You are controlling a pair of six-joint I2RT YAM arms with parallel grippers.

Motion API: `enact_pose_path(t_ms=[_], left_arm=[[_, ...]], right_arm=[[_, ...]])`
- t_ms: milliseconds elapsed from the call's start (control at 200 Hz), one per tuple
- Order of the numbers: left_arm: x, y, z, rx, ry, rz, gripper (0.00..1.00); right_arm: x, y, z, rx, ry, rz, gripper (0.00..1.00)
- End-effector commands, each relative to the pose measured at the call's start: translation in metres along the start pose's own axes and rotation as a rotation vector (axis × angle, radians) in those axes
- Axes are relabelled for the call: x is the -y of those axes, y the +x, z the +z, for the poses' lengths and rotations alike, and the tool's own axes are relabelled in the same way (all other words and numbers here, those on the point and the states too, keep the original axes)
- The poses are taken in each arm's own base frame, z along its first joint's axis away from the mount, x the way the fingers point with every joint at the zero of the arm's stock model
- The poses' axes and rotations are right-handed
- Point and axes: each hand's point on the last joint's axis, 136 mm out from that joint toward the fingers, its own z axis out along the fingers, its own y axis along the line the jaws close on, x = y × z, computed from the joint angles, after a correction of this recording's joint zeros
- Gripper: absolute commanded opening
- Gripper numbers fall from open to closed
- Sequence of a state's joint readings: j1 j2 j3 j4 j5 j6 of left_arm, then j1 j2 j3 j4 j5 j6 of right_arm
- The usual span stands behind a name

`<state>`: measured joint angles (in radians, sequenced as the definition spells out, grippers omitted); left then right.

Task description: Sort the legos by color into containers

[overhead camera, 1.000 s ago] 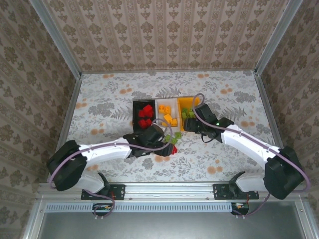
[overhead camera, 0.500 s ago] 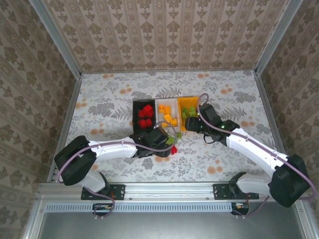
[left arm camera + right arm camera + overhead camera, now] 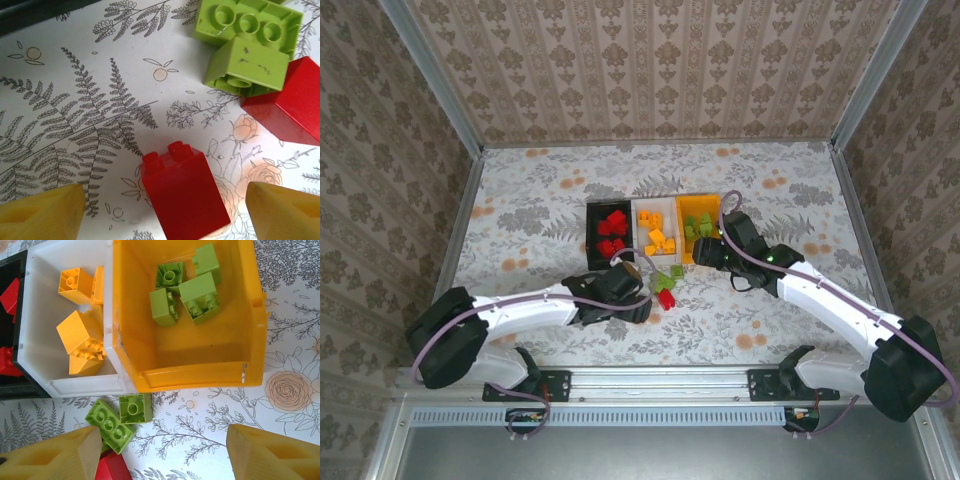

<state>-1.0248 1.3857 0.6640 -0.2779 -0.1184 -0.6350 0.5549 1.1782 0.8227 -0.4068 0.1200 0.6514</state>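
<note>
A red lego [image 3: 185, 192] lies on the desk [image 3: 75, 100] between the spread, empty fingers of the left claw [image 3: 165, 205]. Two light green legos [image 3: 247, 47] and a second red one [image 3: 292, 107] sit just beyond. Farther out stand the black bin [image 3: 591, 240], white bin [image 3: 85, 384] and orange bin [image 3: 195, 374], holding red, orange and green pieces. The right claw [image 3: 164, 440], released and empty, hovers by the orange bin. Sorting looks nearly finished. Next, the left claw must likely lower, close on the red lego and carry it to the black bin.

glossy plastic legos [image 3: 185, 192]; smooth plastic orange bin [image 3: 190, 357]; matt tabletop [image 3: 75, 100].
</note>
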Motion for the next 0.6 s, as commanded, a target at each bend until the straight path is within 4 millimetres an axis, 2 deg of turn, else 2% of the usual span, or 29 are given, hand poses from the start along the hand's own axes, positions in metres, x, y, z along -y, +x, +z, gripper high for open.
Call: enact_pose_path(t_ms=[0,130,270,465,535,595], left_arm=[[-0.004,-0.001,0.009,-0.019,-0.034,-0.007,0.84],[-0.003,0.004,0.019,-0.047,-0.033,-0.009,0.70],[-0.004,0.005,0.015,-0.038,-0.028,-0.016,0.52],[-0.009,0.004,-0.001,-0.007,-0.022,-0.040,0.34],[-0.008,0.000,-0.012,0.015,-0.007,-0.052,0.32],[-0.009,-0.011,-0.029,0.057,0.006,-0.060,0.32]], right_arm=[[0.002,0.003,-0.006,0.006,-0.004,-0.002,0.68],[0.004,0.003,-0.009,0.014,0.004,0.000,0.69],[0.003,0.000,-0.011,0.026,-0.002,-0.002,0.69],[0.002,0.001,-0.010,0.020,-0.005,0.001,0.69],[0.002,0.002,-0.009,0.017,-0.007,0.005,0.69],[0.003,0.003,-0.009,0.015,-0.007,0.003,0.69]])
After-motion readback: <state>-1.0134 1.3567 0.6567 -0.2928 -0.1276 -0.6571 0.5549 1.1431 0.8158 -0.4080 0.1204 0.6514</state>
